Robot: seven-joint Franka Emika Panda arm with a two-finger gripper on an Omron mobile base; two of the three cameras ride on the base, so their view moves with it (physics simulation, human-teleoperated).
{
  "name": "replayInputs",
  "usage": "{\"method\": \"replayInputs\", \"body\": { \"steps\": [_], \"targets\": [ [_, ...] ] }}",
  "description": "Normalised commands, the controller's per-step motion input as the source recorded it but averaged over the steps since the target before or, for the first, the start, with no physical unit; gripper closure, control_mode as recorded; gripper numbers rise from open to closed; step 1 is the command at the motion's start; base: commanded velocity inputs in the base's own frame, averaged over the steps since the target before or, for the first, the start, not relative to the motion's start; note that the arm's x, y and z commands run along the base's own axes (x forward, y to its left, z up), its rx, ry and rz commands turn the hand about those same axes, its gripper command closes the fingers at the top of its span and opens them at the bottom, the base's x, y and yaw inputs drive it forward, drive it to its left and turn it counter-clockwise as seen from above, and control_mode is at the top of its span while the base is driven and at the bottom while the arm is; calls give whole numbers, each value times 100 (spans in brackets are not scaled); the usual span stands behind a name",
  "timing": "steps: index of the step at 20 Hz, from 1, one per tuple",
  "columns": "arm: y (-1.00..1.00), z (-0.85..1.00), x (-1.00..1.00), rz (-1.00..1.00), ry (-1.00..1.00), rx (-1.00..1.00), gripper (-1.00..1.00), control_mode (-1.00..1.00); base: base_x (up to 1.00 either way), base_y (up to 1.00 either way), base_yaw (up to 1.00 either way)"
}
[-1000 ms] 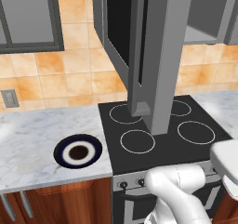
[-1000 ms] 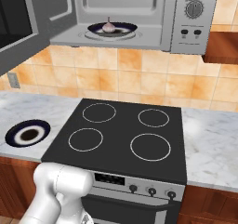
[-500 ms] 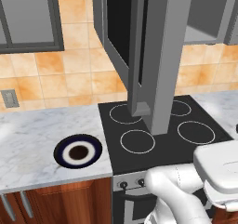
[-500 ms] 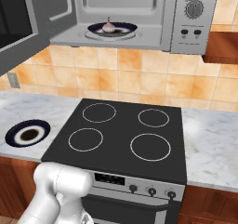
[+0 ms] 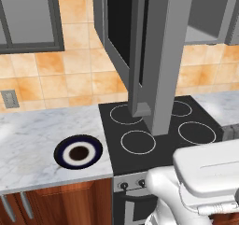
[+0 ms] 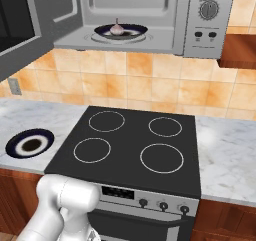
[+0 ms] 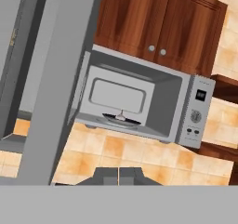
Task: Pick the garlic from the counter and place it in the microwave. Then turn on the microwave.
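Plate (image 6: 30, 143) on counter (image 6: 230, 155) far left, stovetop (image 6: 131, 147) beside it. Microwave (image 6: 205, 30) above, door (image 5: 154, 56) swung wide open. Garlic (image 6: 117, 29) sits inside on microwave's dark dish (image 6: 135, 31), untouched. My gripper (image 7: 119, 174) at bottom of hand view: fingertips (image 7: 108, 174) pressed together, jaws clenched on nothing, well clear of microwave, pointing up at open cavity.

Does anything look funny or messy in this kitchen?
Nothing is spilled or broken. The one odd sight: the microwave door hangs wide open above the stove, with the garlic sitting inside on its plate.
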Motion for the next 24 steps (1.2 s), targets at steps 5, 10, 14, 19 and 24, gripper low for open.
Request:
{"method": "replayInputs", "body": {
  "steps": [5, 10, 14, 19, 24],
  "targets": [
    [20, 0, 1, -3, 0, 0, 100, -100, 0, 0, 0],
    [24, 0, 10, -4, 0, 0, 100, -100, 0, 0, 0],
    [25, 0, 14, -5, 0, 0, 100, -100, 0, 0, 0],
    [24, -2, 22, -7, 0, 0, 100, -100, 0, 0, 0],
    [22, -1, 21, -8, 0, 0, 100, -100, 0, 0, 0]
  ]
}}
